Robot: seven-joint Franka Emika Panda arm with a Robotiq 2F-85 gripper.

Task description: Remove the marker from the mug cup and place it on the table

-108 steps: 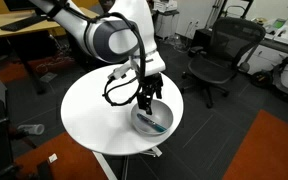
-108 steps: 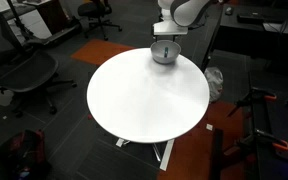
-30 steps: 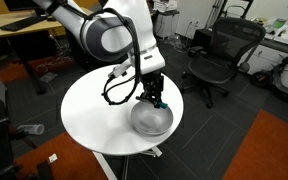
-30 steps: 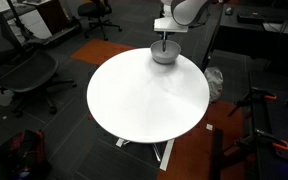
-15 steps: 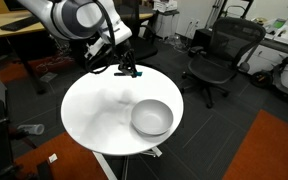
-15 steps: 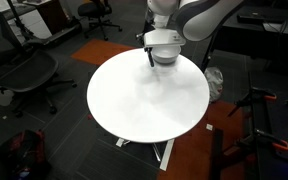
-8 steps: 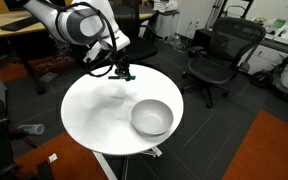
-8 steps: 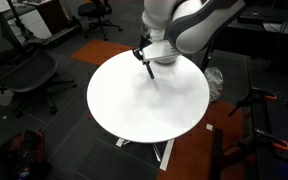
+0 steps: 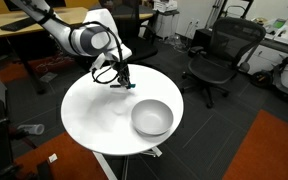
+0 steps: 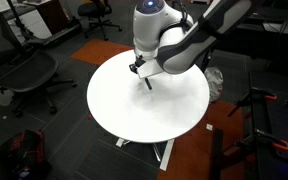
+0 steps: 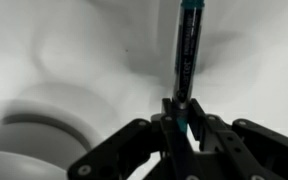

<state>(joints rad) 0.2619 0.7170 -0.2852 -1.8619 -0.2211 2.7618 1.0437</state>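
Observation:
My gripper (image 11: pixel 184 122) is shut on the marker (image 11: pixel 187 50), a thin dark stick with a teal band that points away from the fingers. In both exterior views the gripper (image 9: pixel 121 79) (image 10: pixel 141 71) hangs low over the table (image 9: pixel 94 125) (image 10: pixel 134 115), with the marker (image 9: pixel 130 86) (image 10: pixel 146 82) sticking out sideways. The grey mug cup (image 9: pixel 152 117) stands apart from the gripper, nearer the table's edge, with nothing visible in it. Its rim (image 11: pixel 24 150) shows at the wrist view's lower left. In an exterior view the arm (image 10: pixel 169 40) hides it.
A black office chair (image 9: pixel 219 55) stands past the table, and a second chair (image 10: pixel 24 70) sits off its other side. A wooden desk (image 9: pixel 34 25) is behind the arm. A black cable (image 9: pixel 106 72) loops beside the gripper.
The gripper has carried the marker further from the mug cup, across the table and lower toward its top. The mug cup has not moved.

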